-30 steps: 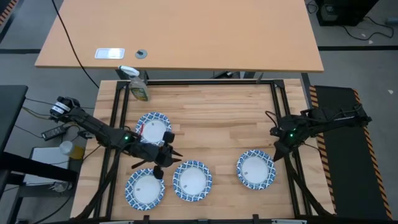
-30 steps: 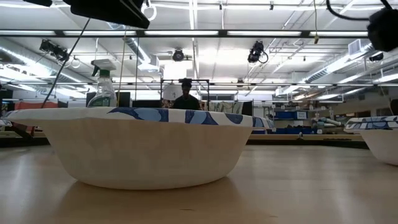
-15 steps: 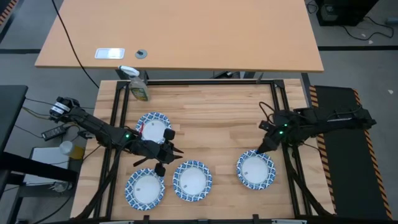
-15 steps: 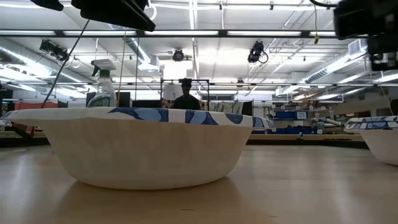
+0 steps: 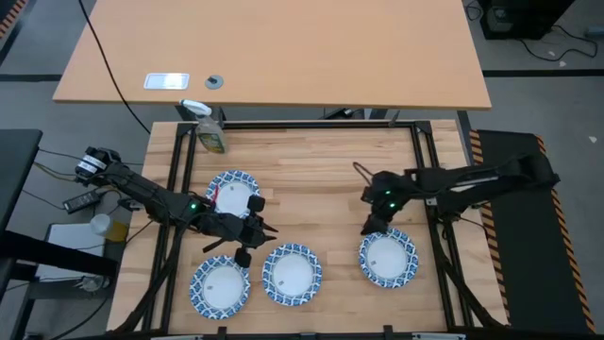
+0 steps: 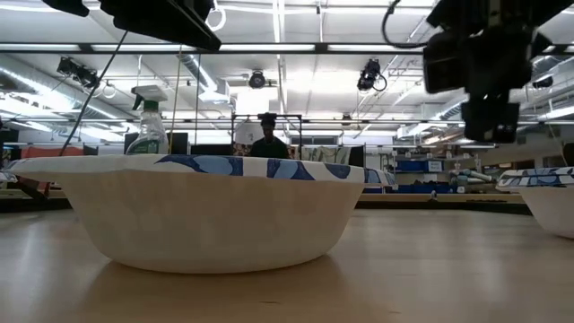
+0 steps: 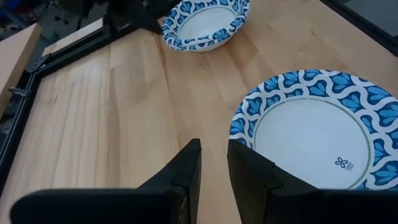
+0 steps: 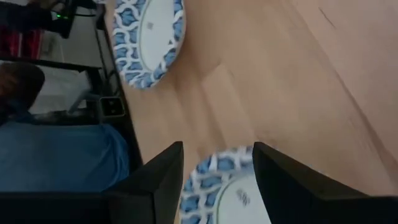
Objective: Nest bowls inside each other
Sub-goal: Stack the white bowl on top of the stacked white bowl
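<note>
Four blue-and-white rimmed bowls rest on their bases on the wooden table: one at the far left (image 5: 233,192), one at the near left (image 5: 220,286), one near the middle (image 5: 292,274) and one at the right (image 5: 387,257). My left gripper (image 5: 257,230) hovers between the left bowls and the middle bowl (image 7: 317,130). It is open by a narrow gap (image 7: 214,171) with only bare wood showing between its fingers. My right gripper (image 5: 371,225) hangs half open (image 8: 217,177) just above the far left rim of the right bowl (image 8: 227,186), touching nothing.
A green-and-white spray bottle (image 5: 209,132) stands at the table's far left corner. A black metal frame (image 5: 311,124) runs around the table's edges. Bare wood lies across the far middle of the table. In the low view the middle bowl (image 6: 206,211) fills the foreground.
My right gripper has swung from the table's right edge toward the left and slightly down, rolling as it went, and now stands over the right bowl's far left rim. Its fingers stay half open. The bowls have not moved.
</note>
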Controlling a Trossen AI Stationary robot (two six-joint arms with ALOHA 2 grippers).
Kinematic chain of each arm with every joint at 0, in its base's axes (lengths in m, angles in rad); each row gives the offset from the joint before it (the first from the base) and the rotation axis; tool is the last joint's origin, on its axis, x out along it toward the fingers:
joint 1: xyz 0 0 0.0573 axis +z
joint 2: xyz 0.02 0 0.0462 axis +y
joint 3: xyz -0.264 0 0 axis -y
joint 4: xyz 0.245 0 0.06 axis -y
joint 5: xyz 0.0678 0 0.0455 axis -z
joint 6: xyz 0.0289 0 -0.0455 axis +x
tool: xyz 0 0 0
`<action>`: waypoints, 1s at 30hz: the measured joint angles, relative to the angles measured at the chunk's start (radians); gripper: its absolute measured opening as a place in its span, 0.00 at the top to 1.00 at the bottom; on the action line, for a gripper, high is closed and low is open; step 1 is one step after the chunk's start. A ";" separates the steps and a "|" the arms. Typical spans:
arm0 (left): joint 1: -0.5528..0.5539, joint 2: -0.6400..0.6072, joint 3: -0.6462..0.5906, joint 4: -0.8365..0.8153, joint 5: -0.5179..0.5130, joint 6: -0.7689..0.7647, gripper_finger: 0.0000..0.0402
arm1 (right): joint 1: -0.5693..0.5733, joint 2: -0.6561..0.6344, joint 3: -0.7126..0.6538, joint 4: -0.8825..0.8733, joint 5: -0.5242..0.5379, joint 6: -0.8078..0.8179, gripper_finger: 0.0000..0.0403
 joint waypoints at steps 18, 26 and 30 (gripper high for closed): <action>0.032 0.002 0.000 -0.116 -0.002 -0.133 0.79 | -0.034 0.419 0.349 0.163 0.307 -0.495 0.51; 0.087 0.003 -0.001 -0.447 -0.089 -0.600 0.79 | -0.057 0.564 0.359 0.285 0.304 -0.499 0.51; 0.116 0.027 -0.001 -0.546 -0.130 -0.633 0.76 | -0.058 0.614 0.359 0.396 0.311 -0.511 0.51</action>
